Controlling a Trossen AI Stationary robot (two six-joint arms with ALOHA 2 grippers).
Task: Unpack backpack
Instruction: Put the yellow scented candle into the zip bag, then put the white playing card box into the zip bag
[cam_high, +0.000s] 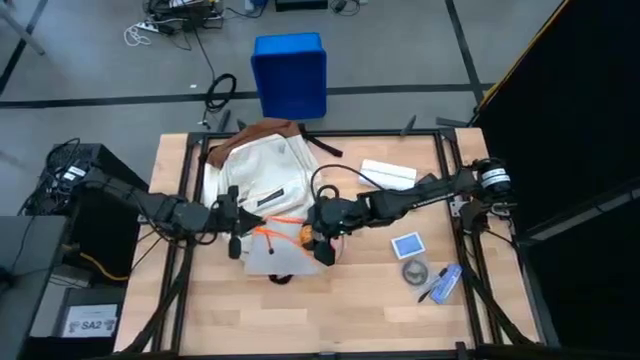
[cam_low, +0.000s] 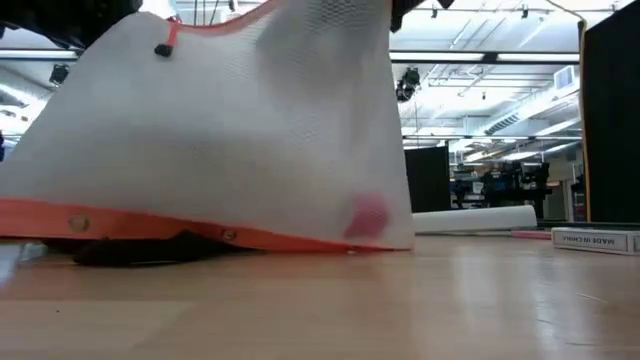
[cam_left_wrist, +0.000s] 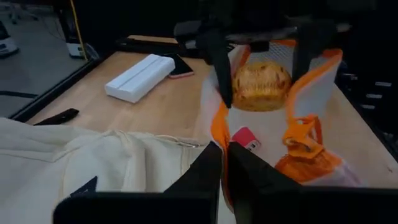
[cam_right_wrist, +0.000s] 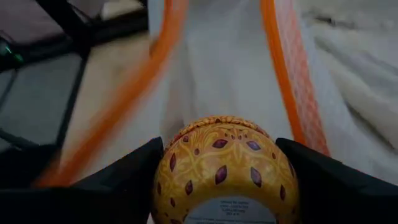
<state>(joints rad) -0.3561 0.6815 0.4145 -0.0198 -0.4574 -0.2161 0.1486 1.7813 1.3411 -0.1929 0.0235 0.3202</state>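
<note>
Overhead, table-level and two close wrist cameras all share the orange-edged pouch (cam_high: 283, 245).

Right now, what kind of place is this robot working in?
Probably a robotics lab or workshop: a wooden table in a metal frame, loose cables on a grey floor, and an open hall with ceiling strip lights behind.

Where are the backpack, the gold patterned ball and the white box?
backpack (cam_high: 262, 172), high view, cream front panel.
gold patterned ball (cam_right_wrist: 225, 168), right wrist view, its patterned middle, held by the right arm's fingers.
white box (cam_left_wrist: 139, 76), left wrist view, top face.
</note>
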